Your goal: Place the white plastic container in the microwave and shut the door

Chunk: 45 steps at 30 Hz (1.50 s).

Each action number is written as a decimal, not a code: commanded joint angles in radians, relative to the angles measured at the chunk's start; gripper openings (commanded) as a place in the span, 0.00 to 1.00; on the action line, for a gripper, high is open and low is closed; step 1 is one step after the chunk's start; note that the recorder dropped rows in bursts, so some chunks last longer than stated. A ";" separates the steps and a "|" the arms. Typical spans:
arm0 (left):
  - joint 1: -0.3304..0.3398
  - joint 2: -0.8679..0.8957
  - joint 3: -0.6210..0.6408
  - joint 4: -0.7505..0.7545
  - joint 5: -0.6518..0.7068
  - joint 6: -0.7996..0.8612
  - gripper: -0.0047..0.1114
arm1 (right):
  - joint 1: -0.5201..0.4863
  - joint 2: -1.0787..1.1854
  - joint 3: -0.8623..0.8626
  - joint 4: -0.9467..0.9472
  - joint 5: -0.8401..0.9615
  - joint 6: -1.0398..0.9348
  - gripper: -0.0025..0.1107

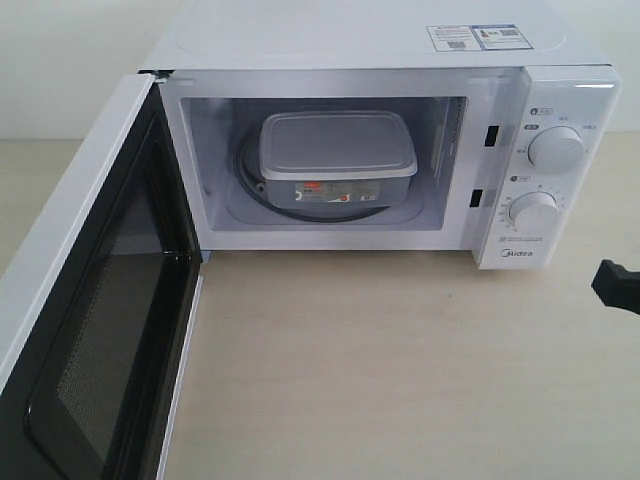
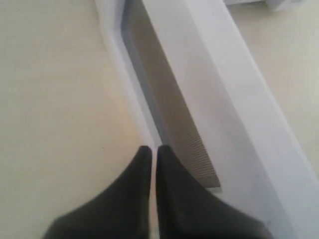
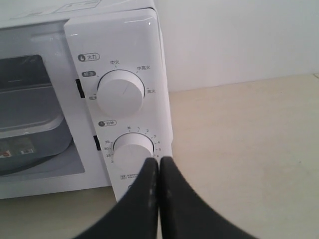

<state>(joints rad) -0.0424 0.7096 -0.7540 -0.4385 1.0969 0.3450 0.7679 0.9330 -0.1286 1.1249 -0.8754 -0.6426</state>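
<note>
The white plastic container sits lidded on the glass turntable inside the white microwave; part of the container also shows in the right wrist view. The door hangs wide open on the left, dark window facing inward. My left gripper is shut and empty, hovering just outside the door near its outer face; it does not show in the exterior view. My right gripper is shut and empty, well short of the control panel and off to its right. Only a black tip of the right gripper shows at the right edge.
A light wooden table stretches in front of the microwave. Two round dials sit on the control panel. A pale wall stands behind the microwave. Stickers lie on its top.
</note>
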 commanded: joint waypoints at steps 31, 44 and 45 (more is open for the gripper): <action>-0.263 0.400 -0.008 -0.419 -0.226 0.378 0.08 | 0.000 -0.005 -0.001 -0.062 0.006 0.081 0.02; -0.433 0.598 -0.109 -0.441 -0.489 0.381 0.08 | 0.000 -0.005 -0.001 -0.685 0.022 0.363 0.02; -0.435 0.613 -0.118 -0.441 -0.504 0.381 0.08 | 0.000 -0.005 -0.001 -0.706 0.011 0.384 0.02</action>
<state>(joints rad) -0.4577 1.2863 -0.8441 -0.8588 0.6676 0.7184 0.7679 0.9330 -0.1286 0.5208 -0.8421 -0.3428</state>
